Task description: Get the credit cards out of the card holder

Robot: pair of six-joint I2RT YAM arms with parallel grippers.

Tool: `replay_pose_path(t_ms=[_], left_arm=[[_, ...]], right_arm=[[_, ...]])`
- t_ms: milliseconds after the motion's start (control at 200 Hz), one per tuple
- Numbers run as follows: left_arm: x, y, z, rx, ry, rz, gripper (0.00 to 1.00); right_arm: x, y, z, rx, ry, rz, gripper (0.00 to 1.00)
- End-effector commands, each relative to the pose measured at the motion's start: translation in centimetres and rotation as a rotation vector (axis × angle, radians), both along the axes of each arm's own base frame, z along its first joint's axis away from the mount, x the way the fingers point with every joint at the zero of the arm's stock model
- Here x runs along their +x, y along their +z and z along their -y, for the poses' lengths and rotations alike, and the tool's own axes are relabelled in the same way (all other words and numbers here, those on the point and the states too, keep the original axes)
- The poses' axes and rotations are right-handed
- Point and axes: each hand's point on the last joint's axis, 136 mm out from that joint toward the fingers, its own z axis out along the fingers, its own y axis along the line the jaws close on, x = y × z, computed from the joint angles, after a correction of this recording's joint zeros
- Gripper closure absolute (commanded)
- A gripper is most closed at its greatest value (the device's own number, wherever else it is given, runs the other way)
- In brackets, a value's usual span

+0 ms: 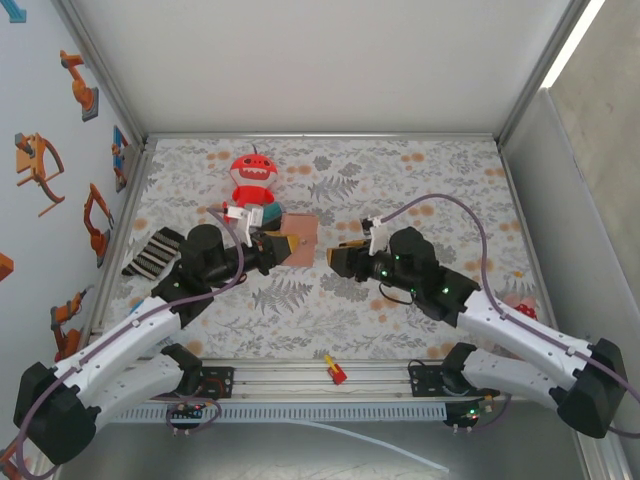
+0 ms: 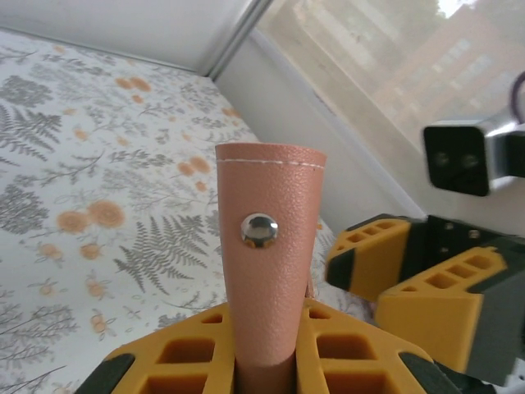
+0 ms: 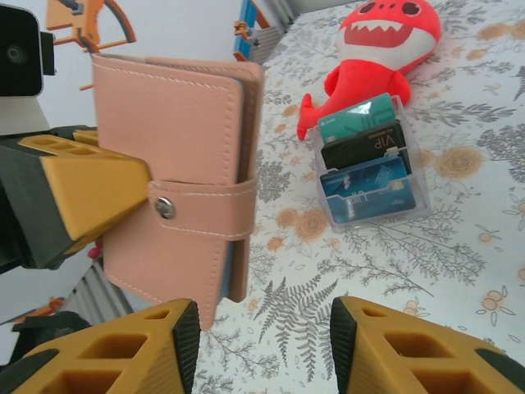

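Well, the left gripper point(image 1: 272, 247) clamps the card holder point(image 1: 300, 240) upright off the table point(image 1: 420, 190), its snapped strap point(image 3: 205, 209) turned toward the right gripper point(image 1: 345, 260), whose jaws stand apart just beside it, probably to work that strap. Behind them a clear tray of cards point(image 3: 369, 164) and a red plush toy point(image 1: 255, 178) sit close; the table's right side offers open room.

Both arms extend forward from the near-edge bases and angle inward toward each other. Left arm point(image 1: 130, 340): left hand point(image 1: 270, 248) with yellow fingers point(image 2: 184, 353) pinched tight on one edge of the card holder point(image 1: 300, 240), carrying it aloft. Right arm point(image 1: 520, 330): right hand point(image 1: 345, 260) facing the left hand at close range, jaws parted, nothing between them.
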Motion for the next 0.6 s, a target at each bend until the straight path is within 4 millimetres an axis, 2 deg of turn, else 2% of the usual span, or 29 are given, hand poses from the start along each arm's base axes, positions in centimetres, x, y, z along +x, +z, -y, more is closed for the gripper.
replay_pose_path(t_ms=[0, 90, 376, 596], left_arm=[[0.6, 0.8, -0.5, 0.023, 0.041, 0.044, 1.0], [0.7, 1.0, -0.3, 0.019, 0.04, 0.047, 1.0], [0.9, 1.3, 0.0, 0.011, 0.039, 0.048, 1.0], [0.8, 1.4, 0.1, 0.003, 0.039, 0.043, 1.0]], right_arm=[[1.8, 0.8, 0.5, -0.045, -0.127, 0.025, 0.58], [2.1, 1.3, -0.6, -0.025, -0.13, 0.025, 0.64], [1.9, 2.3, -4.2, -0.048, -0.069, 0.052, 0.74], [2.0, 1.8, -5.3, -0.083, -0.048, 0.052, 0.78]])
